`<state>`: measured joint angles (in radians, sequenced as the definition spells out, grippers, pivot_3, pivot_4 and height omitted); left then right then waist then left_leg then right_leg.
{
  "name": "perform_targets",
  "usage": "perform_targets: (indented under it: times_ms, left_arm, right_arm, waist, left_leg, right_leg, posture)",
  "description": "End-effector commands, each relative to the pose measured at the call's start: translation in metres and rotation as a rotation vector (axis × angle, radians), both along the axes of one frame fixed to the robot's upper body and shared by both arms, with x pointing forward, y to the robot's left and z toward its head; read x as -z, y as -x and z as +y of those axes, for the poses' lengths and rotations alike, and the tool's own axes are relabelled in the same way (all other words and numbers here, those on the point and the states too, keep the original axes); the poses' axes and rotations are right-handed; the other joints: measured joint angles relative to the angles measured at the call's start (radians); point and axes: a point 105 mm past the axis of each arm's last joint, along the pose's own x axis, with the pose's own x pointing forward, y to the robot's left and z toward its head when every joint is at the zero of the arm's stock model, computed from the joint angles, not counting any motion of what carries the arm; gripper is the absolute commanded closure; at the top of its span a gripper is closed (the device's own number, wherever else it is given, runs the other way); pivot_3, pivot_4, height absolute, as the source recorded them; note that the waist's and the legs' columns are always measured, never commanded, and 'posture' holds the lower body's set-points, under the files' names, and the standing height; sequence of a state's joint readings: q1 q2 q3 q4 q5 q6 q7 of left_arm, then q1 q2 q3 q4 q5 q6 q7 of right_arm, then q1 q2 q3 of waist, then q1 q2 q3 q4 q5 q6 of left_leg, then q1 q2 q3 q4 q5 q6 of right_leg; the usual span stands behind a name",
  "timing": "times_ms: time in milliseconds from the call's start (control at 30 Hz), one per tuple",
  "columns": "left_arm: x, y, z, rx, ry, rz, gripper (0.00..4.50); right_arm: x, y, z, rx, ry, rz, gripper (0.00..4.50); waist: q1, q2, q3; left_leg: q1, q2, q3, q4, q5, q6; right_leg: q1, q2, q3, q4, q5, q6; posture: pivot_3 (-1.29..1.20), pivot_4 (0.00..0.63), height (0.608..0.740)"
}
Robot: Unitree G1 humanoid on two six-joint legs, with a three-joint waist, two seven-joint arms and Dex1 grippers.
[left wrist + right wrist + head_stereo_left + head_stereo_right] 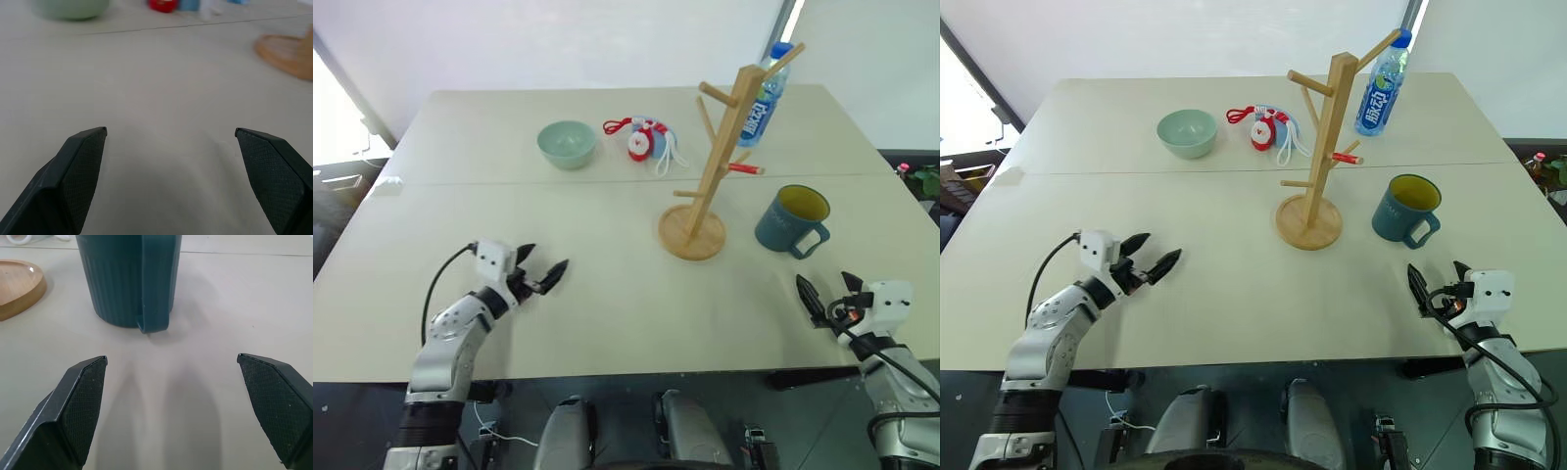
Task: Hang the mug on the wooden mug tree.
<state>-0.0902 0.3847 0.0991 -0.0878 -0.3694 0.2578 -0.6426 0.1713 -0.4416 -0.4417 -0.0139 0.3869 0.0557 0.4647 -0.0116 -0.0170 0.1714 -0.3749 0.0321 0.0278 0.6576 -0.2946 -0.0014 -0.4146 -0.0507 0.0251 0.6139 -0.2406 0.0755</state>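
Right wrist view: the mug point(129, 279) stands upright straight ahead of the right gripper point(173, 406), its loop handle turned toward the jaws and lined up between them, with bare table between fingertips and handle.
Jaws, right: spread wide and empty, fingers point(80, 406) well apart, nothing between them.
Jaws, left: the left gripper point(543, 272) is also open and empty, hovering low over the table's near-left part.
Mug, place: on the right half of the table point(607, 294), near its right edge, just beside the wooden mug tree point(710, 166) on the side away from the left arm, the two apart and not touching.
Mug, axis: vertical, mouth up, yellow inside showing; the handle sticks out toward the table's near edge.
Mug tree, place: round base near the table's middle, slightly to the right; post leaning, pegs angled upward and all bare.
Nearer arm: the right one by a clear margin; the left gripper is well apart from the mug, with the tree's base between.
Judgement: the coming move looks like a straight forward reach by the right arm to take the mug by or around its handle.
Count: one mug, one mug tree, one pale green bowl point(567, 143), one clear bottle point(762, 98), one small red-and-white trinket with cord point(641, 139), two grippers.
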Motion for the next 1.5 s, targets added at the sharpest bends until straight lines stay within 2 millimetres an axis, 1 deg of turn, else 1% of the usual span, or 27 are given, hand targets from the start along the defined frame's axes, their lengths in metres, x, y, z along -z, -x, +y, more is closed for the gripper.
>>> perform_targets:
  times_ms: [33, 67, 133, 200, 267, 367, 467, 567, 700, 833, 1233, 1433, 1500]
  left_arm:
    - [-0.019, 0.014, -0.037, 0.215, 0.004, -0.05, 0.0]
    - [-0.02, 0.02, -0.049, 0.293, -0.015, -0.053, 0.0]
    - [-0.021, 0.032, -0.066, 0.413, -0.04, -0.055, 0.0]
    - [-0.025, 0.043, -0.081, 0.523, -0.051, -0.059, 0.0]
    - [-0.032, 0.052, -0.097, 0.618, -0.045, -0.072, 0.0]
    - [-0.042, 0.057, -0.112, 0.693, -0.036, -0.095, 0.0]
    - [-0.049, 0.059, -0.122, 0.726, -0.026, -0.114, 0.0]
    - [-0.054, 0.058, -0.126, 0.726, -0.018, -0.123, 0.0]
    - [-0.061, 0.063, -0.132, 0.761, -0.015, -0.148, 0.0]
    - [-0.065, 0.065, -0.134, 0.772, -0.01, -0.151, 0.0]
    - [-0.067, 0.065, -0.135, 0.777, -0.009, -0.154, 0.0]
    - [-0.068, 0.065, -0.136, 0.782, -0.011, -0.159, 0.0]
    - [-0.069, 0.065, -0.136, 0.783, -0.012, -0.161, 0.0]
  right_arm:
    - [-0.016, -0.001, 0.008, -0.028, 0.021, -0.054, 0.08]
    - [-0.018, -0.002, 0.01, -0.032, 0.021, -0.06, 0.08]
    - [-0.019, -0.004, 0.013, -0.03, 0.019, -0.073, 0.08]
    - [-0.022, -0.007, 0.012, 0.01, 0.013, -0.097, 0.08]
    - [-0.021, -0.013, 0.009, 0.06, 0.013, -0.106, 0.08]
    - [-0.02, -0.022, 0.009, 0.1, 0.016, -0.116, 0.08]
    - [-0.019, -0.029, 0.011, 0.117, 0.022, -0.12, 0.08]
    - [-0.019, -0.034, 0.012, 0.124, 0.026, -0.123, 0.08]
    - [-0.019, -0.039, 0.0, 0.21, 0.039, -0.13, 0.08]
    - [-0.021, -0.043, -0.002, 0.227, 0.045, -0.141, 0.08]
    - [-0.024, -0.046, -0.006, 0.293, 0.052, -0.154, 0.08]
    - [-0.021, -0.054, -0.007, 0.324, 0.017, -0.141, 0.08]
    - [-0.02, -0.057, -0.007, 0.328, -0.008, -0.139, 0.61]
  waist:
    - [0.0, 0.0, 0.0]
    - [0.0, 0.0, 0.0]
    - [-0.001, 0.0, 0.0]
    - [-0.001, 0.0, 0.0]
    - [-0.002, 0.0, 0.0]
    - [-0.002, 0.001, 0.0]
    - [-0.002, 0.001, 0.0]
    - [-0.002, 0.001, 0.0]
    - [-0.002, 0.001, 0.0]
    - [-0.002, 0.001, 0.0]
    - [-0.003, 0.001, 0.0]
    - [-0.004, 0.001, 0.0]
    - [-0.004, 0.001, 0.0]
  left_leg:
    - [0.0, 0.0, 0.0, 0.0, 0.0, 0.0]
    - [0.0, 0.0, 0.0, 0.0, 0.0, 0.0]
    - [0.0, 0.0, 0.0, 0.0, 0.0, 0.0]
    - [0.0, 0.0, 0.0, 0.0, 0.0, 0.0]
    - [0.0, 0.0, 0.0, 0.0, 0.0, 0.0]
    - [0.0, 0.0, 0.0, 0.0, 0.0, 0.0]
    - [0.0, 0.0, 0.0, 0.0, 0.0, 0.0]
    - [-0.001, 0.0, 0.0, 0.0, 0.0, 0.0]
    - [0.0, -0.001, 0.0, 0.001, 0.0, 0.0]
    - [0.0, -0.001, 0.0, 0.001, 0.0, 0.0]
    - [0.0, -0.002, 0.0, 0.001, 0.0, 0.0]
    - [0.0, -0.002, 0.0, 0.001, 0.0, 0.0]
    - [0.0, -0.002, 0.0, 0.001, 0.0, 0.0]
  right_leg:
    - [0.0, 0.0, 0.0, 0.0, 0.0, 0.0]
    - [0.0, 0.0, 0.0, 0.0, 0.0, 0.0]
    - [0.0, 0.001, 0.0, 0.0, 0.0, 0.0]
    - [0.0, 0.002, 0.0, 0.0, 0.0, 0.0]
    - [0.0, 0.002, 0.0, 0.0, 0.0, 0.0]
    - [0.0, 0.003, 0.001, 0.0, 0.0, 0.0]
    - [0.0, 0.004, 0.0, 0.0, 0.0, 0.0]
    - [0.0, 0.004, 0.001, 0.0, 0.0, 0.0]
    - [0.0, 0.005, 0.001, 0.0, 0.0, 0.0]
    - [0.0, 0.005, 0.001, 0.0, 0.0, 0.0]
    - [0.0, 0.006, 0.001, 0.0, 0.0, 0.0]
    - [0.0, 0.006, 0.001, 0.001, 0.0, 0.0]
    - [0.0, 0.007, 0.001, 0.001, 0.0, 0.0]
  posture:
    - [0.0, 0.15, 0.74]
    - [0.0, 0.15, 0.74]
    - [0.0, 0.15, 0.74]
    - [0.0, 0.15, 0.74]
    - [0.0, 0.15, 0.74]
    - [0.0, 0.15, 0.74]
    - [0.0, 0.15, 0.74]
    - [0.0, 0.15, 0.74]
    - [0.0, 0.15, 0.74]
    - [0.0, 0.15, 0.74]
    - [0.0, 0.15, 0.74]
    - [0.0, 0.15, 0.74]
    - [0.0, 0.15, 0.74]
